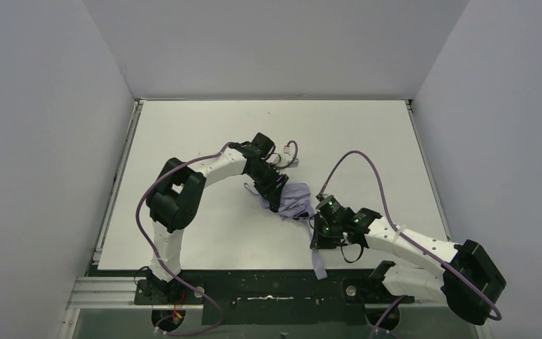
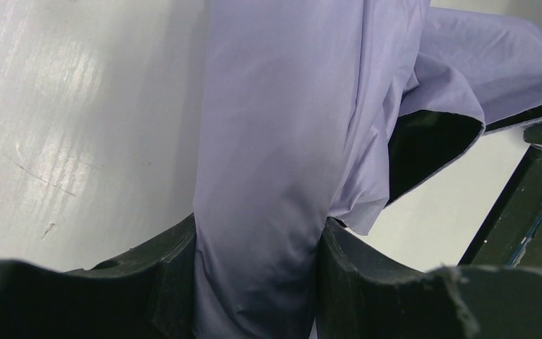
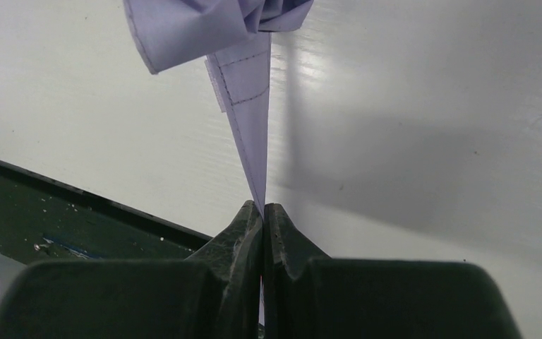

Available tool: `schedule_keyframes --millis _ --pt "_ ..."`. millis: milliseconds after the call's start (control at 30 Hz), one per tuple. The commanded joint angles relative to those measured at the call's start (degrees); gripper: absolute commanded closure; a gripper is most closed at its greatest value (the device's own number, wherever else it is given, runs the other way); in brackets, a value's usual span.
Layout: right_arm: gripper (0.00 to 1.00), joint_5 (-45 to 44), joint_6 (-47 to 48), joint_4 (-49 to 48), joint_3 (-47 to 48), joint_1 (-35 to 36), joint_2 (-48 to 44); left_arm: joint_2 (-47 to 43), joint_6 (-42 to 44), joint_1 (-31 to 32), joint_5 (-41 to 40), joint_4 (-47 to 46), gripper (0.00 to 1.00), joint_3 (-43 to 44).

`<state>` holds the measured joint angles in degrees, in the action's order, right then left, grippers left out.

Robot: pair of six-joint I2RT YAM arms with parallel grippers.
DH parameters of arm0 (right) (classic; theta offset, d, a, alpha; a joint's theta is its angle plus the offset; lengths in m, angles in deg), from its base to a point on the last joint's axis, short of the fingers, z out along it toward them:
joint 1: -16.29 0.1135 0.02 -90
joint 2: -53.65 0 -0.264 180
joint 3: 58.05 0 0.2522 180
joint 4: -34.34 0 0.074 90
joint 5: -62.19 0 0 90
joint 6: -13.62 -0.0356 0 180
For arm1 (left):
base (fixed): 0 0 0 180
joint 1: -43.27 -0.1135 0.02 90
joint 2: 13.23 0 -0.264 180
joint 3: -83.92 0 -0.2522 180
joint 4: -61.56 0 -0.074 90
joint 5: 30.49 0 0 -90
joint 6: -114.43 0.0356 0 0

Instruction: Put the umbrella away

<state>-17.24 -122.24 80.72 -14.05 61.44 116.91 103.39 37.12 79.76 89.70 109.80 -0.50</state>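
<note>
white table, grey walls on three sides. umbrella at mid-table between both arms, a crumpled lavender bundle with black lining showing at one fold. left gripper: fingers clamped around the gathered canopy, fabric filling the gap. right gripper: fingers pressed together, pinching a thin stitched lavender strap drawn taut from the bundle.

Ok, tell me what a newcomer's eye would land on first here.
The crumpled lavender umbrella, at the centre of the overhead view, is held from both sides. The left fingers clamp its bunched canopy. The right fingers pinch a thin stitched strap that runs taut from it.
</note>
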Motion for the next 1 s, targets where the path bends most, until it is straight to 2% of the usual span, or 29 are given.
schedule_keyframes --millis 0,233,467,667,967 --pt "1.0 4.18 -1.28 11.36 0.18 2.61 -0.42 2.8 -1.02 -3.36 -16.51 -2.92 1.0 1.91" --pt "1.0 -13.79 3.93 23.96 15.6 3.52 -1.96 2.82 -0.89 -3.22 -16.46 -3.11 1.0 1.75" --pt "1.0 -28.99 5.53 38.77 28.1 7.39 4.74 2.82 -0.86 -3.18 -18.22 -2.89 1.0 2.19" --pt "1.0 -35.68 0.84 44.5 28.58 15.02 11.08 2.44 -1.84 -3.18 -22.35 -3.48 1.0 2.38" --pt "1.0 -38.95 -3.17 39.01 25.5 27.36 21.98 2.21 -2.01 -3.0 -23.69 -3.45 1.0 2.64"
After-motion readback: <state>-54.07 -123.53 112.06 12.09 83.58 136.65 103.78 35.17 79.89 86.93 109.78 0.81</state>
